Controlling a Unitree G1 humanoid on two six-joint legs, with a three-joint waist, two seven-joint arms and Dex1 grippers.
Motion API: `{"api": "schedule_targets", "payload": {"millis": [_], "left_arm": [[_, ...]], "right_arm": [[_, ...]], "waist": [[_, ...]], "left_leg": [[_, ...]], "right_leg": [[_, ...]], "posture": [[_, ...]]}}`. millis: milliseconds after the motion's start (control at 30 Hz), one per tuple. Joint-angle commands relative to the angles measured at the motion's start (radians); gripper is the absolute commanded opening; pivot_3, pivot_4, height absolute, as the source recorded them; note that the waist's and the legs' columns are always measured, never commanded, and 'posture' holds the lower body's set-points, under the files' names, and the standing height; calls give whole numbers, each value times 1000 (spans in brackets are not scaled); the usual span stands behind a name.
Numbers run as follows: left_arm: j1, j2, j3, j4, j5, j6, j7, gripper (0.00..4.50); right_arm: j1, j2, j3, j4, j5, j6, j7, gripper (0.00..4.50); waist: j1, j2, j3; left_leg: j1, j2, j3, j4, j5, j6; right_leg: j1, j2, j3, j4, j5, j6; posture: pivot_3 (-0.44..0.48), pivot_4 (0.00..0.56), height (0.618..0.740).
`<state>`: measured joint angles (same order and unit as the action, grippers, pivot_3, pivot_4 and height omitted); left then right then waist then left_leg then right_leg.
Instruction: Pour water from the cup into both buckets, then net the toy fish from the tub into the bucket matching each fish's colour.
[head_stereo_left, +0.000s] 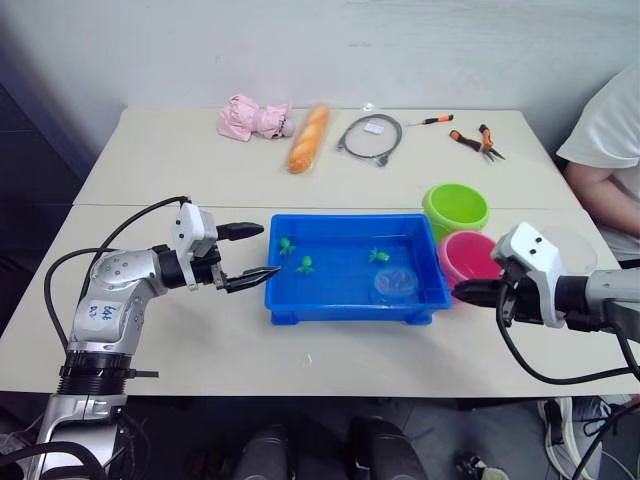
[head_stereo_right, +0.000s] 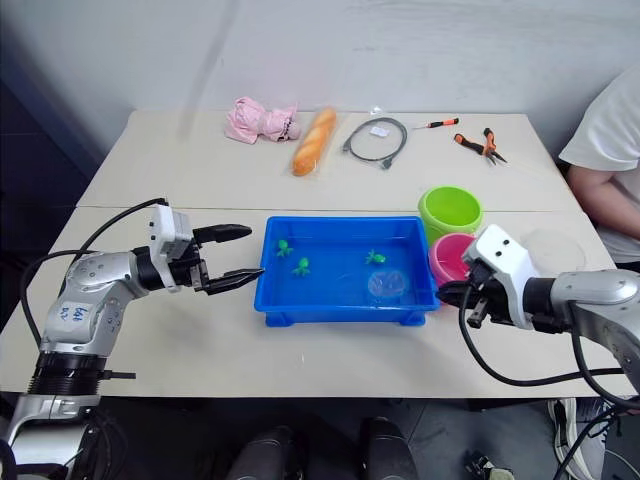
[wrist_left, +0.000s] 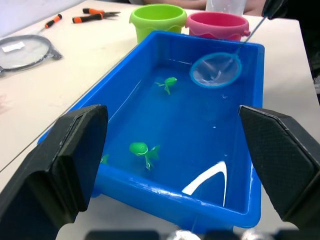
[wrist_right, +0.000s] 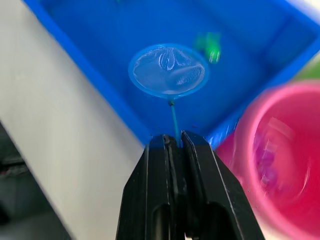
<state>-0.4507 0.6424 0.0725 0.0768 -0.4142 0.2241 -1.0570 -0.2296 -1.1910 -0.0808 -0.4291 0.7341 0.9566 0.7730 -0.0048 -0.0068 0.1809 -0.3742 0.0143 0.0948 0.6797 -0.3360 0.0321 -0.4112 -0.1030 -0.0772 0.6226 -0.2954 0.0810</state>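
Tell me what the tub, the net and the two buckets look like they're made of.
Tub: likely moulded plastic, glossy blue, with light glinting off its rim. Net: fine pale mesh in a blue hoop, probably plastic, on a thin handle. Green bucket and pink bucket: smooth, uniformly coloured, probably plastic.

Pink bucket (wrist_right: 280, 150) blurred and cut off at frame edge, contents unclear; net (wrist_right: 168, 70) handle partly hidden between gripper fingers.

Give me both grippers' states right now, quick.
Left gripper: open, empty, beside the tub.
Right gripper: shut on the net, hoop over the tub.
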Motion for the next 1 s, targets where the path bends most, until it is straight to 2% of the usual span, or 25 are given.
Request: {"api": "schedule_targets", "payload": {"millis": [33, 100, 300, 467, 733, 1000], "left_arm": [[9, 21, -2, -42, 12, 12, 1, 4466], [11, 21, -3, -48, 9, 17, 0, 4466], [15, 14, -4, -79, 9, 19, 11, 4466], [55, 14, 6, -127, -1, 35, 29, 4466], [68, 13, 34, -165, -36, 85, 60, 4466], [61, 43, 75, -128, -62, 102, 34, 4466]], "right_arm": [[-66, -13, 23, -16, -4, 105, -17, 0], [-99, -1, 49, -11, -14, 129, -18, 0], [-196, 130, 164, 30, -130, 138, -116, 0], [-246, 211, 204, 56, -198, 148, -169, 0], [-283, 351, 182, 96, -295, 87, -260, 0], [-238, 395, 140, 38, -283, 3, -208, 0]], "waist": [[0, 0, 0], [1, 0, 0], [1, 0, 0], [2, 0, 0], [2, 0, 0], [1, 0, 0]], "left_leg": [[0, 0, 0, 0, 0, 0], [0, 0, 0, 0, 0, 0], [-1, 0, 0, 0, 0, 0], [-2, 0, 0, 0, 0, 0], [-2, 0, 0, 0, 0, 0], [-2, 0, 1, 0, 0, 0]], "right_leg": [[0, 0, 0, 0, 0, 0], [0, 0, 0, 0, 0, 0], [-1, 0, 0, 0, 0, 0], [-1, 0, -1, 0, 0, 0], [-1, 1, -1, 1, 0, 0], [-1, 2, -1, 1, 0, 0]], "posture": [[0, 150, 738], [0, 150, 738], [0, 150, 738], [0, 150, 738], [0, 150, 738], [0, 150, 738]]}}
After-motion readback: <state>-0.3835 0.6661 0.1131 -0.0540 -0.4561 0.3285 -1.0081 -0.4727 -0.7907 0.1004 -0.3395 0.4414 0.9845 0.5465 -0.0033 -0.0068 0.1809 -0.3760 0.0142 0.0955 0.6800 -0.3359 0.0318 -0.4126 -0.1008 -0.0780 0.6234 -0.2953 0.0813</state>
